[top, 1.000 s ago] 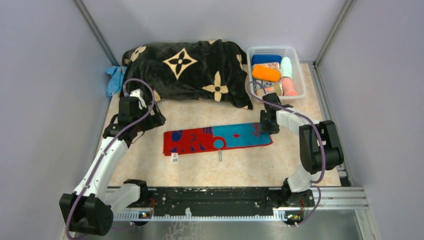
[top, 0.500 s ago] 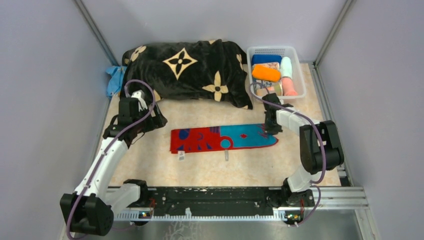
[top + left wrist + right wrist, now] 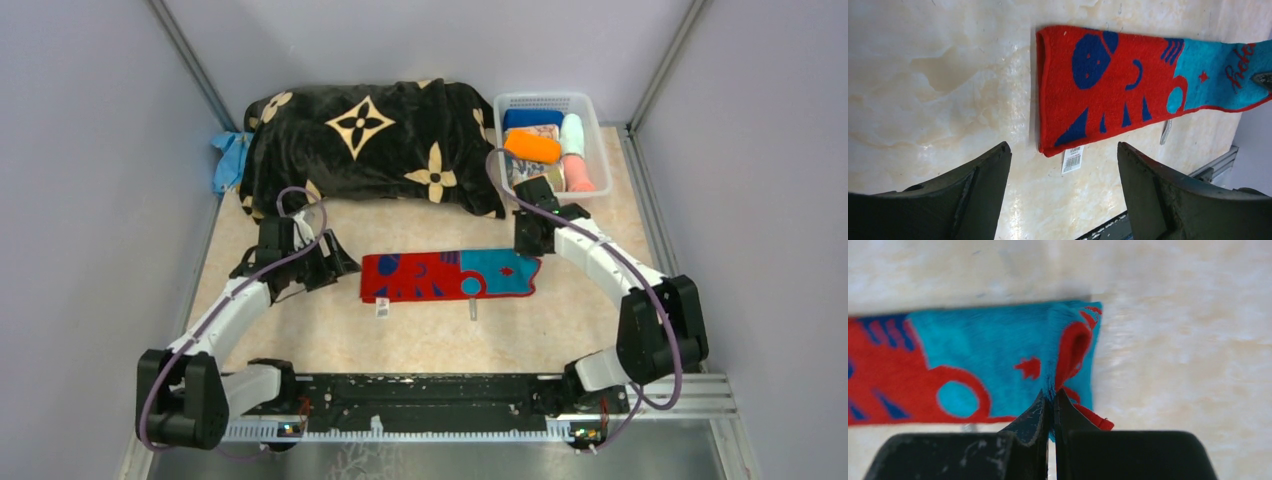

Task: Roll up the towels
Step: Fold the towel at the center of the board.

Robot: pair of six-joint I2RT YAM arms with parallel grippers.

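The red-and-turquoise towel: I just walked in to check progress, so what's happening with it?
The right gripper is shut on the turquoise end of the red-and-turquoise towel, which lies unrolled on the table. The left gripper hangs open near its red end, touching nothing. The white basket holds rolled towels.

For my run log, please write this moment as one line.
right jaws: shut on patterned towel, turquoise end | left jaws: open, beside red end, not touching | roll: not yet formed
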